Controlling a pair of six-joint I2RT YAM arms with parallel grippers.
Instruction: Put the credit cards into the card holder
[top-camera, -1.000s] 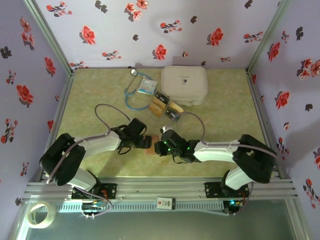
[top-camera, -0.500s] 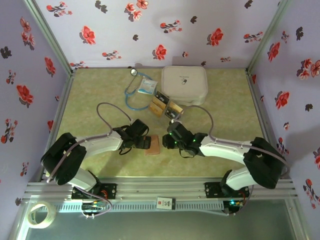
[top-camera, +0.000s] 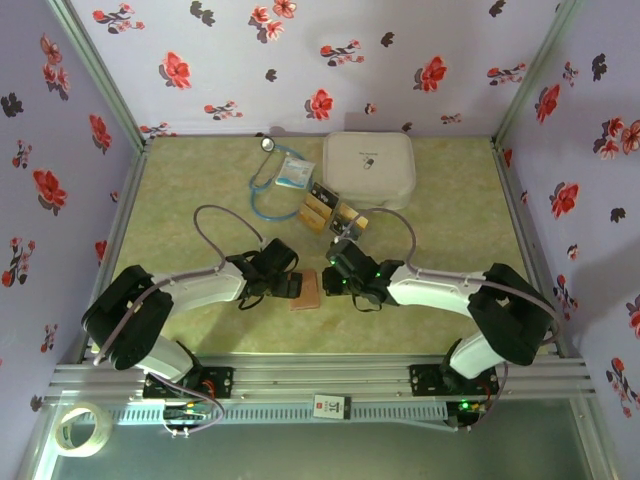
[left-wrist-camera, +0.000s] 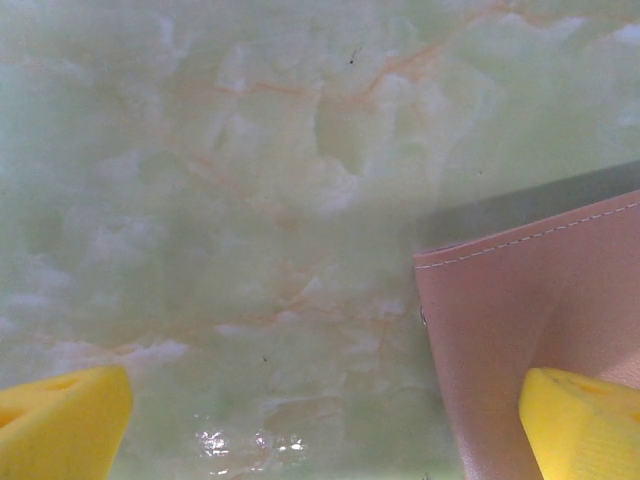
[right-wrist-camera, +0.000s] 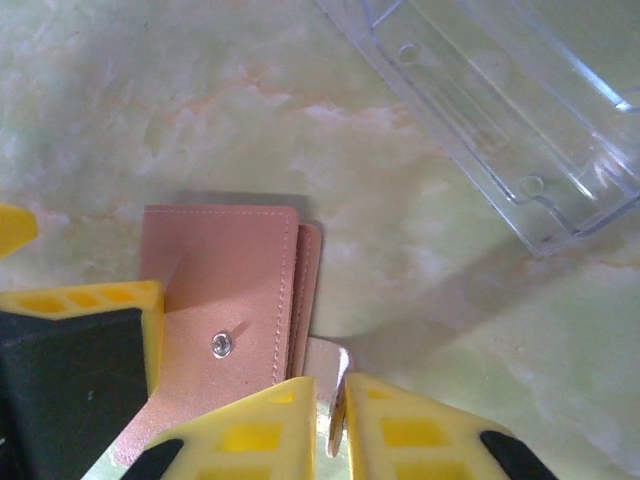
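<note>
Two claws flanked the holder (top-camera: 306, 290) from above, left claw (top-camera: 291, 285) at 9 o'clock, right claw (top-camera: 328, 280) at 3; cards (top-camera: 335, 215) lay at 1.

Left wrist: your fingers gaped, one pad (left-wrist-camera: 585, 420) on it.

Right wrist: you'd clenched on its edge leaf (right-wrist-camera: 333, 365), likely opening it. Next, it needed spreading; clear box (right-wrist-camera: 500, 110) crowded 2.

The left and right sides of the counter (top-camera: 180, 220) lie bare, with room for a hand to pass. Toward the far edge, a white case (top-camera: 368, 170), a stethoscope (top-camera: 262, 190), a packet (top-camera: 293, 172) and the cards (top-camera: 330, 212) block the way. The left hand (top-camera: 288, 285) and right hand (top-camera: 335, 272) crowd the wallet (top-camera: 306, 290) from either side. A clear tray (right-wrist-camera: 500, 110) lies near it.
</note>
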